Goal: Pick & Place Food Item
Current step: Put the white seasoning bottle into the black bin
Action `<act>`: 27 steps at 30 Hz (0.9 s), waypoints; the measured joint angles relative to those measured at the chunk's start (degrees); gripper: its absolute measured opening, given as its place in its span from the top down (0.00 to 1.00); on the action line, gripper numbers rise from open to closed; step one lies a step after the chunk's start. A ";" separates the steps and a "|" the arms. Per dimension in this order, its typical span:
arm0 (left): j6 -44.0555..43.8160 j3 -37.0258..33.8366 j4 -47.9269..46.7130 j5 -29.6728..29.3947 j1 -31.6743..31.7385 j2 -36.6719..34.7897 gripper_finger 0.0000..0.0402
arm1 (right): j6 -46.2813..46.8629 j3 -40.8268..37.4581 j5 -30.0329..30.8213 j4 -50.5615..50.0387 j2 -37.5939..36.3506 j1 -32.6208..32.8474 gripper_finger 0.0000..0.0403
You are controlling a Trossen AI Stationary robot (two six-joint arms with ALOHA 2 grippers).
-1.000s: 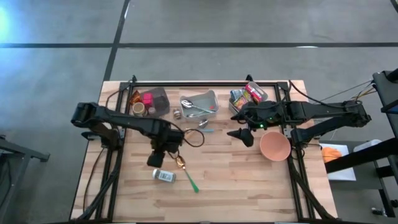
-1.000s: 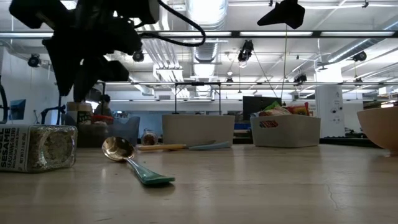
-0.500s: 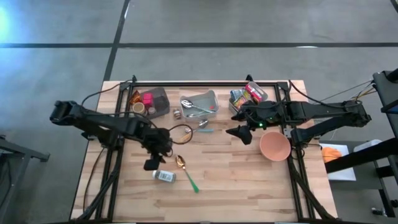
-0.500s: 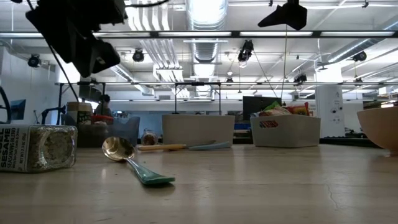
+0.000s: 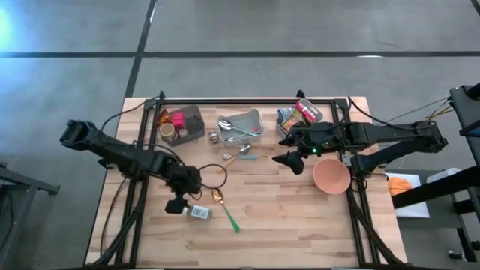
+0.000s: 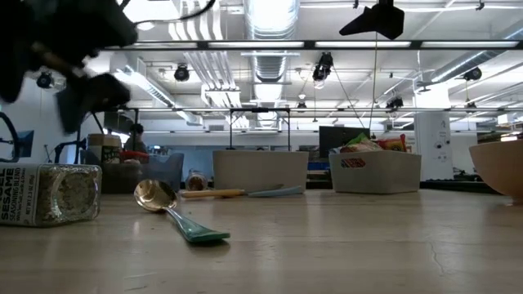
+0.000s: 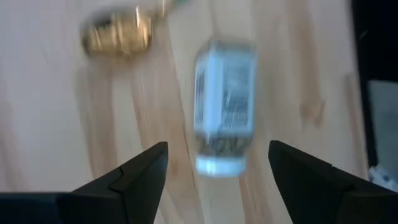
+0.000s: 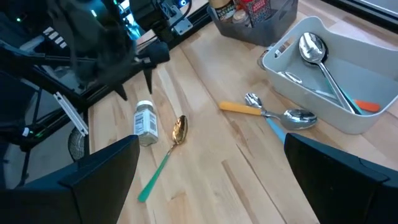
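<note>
Since a second ago the left gripper has been drawn away from above the spoon toward the table's near left part, and its fingers have been spread wider on the way. It now hangs just beside the jar, a sesame seasoning jar that lies on its side near the front edge, with the spoon's gold bowl just beside its far end. In the left wrist view the jar is seen ahead of the two spread fingers, lined up with the gap between them but not yet inside it; nothing is pinched. The right gripper waits with its fingers wide apart above the middle right of the table, near the bowl, and holds nothing. Three bins stand along the far edge, the right one filled with packets. The step in hand is judged to be the approach to the jar, taken as the food item. For the next move the left gripper would need to be lowered so that the jar's body sits between the fingers, then closed across its narrow width. Since the jar is flat-sided and lying down, it is unlikely to roll, but it may shift if touched on one side first.
</note>
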 joint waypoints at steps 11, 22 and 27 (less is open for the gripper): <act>-4.72 -5.52 1.42 0.20 -4.84 -0.04 0.29 | 2.86 0.00 0.00 -0.02 0.00 0.02 0.01; -4.82 -8.58 7.95 -3.97 -7.52 -0.04 0.29 | 5.50 0.00 0.09 0.01 0.00 0.02 0.01; -4.83 -9.80 9.25 -5.28 -7.53 -0.04 0.29 | 6.13 0.00 0.09 0.00 0.00 0.02 0.01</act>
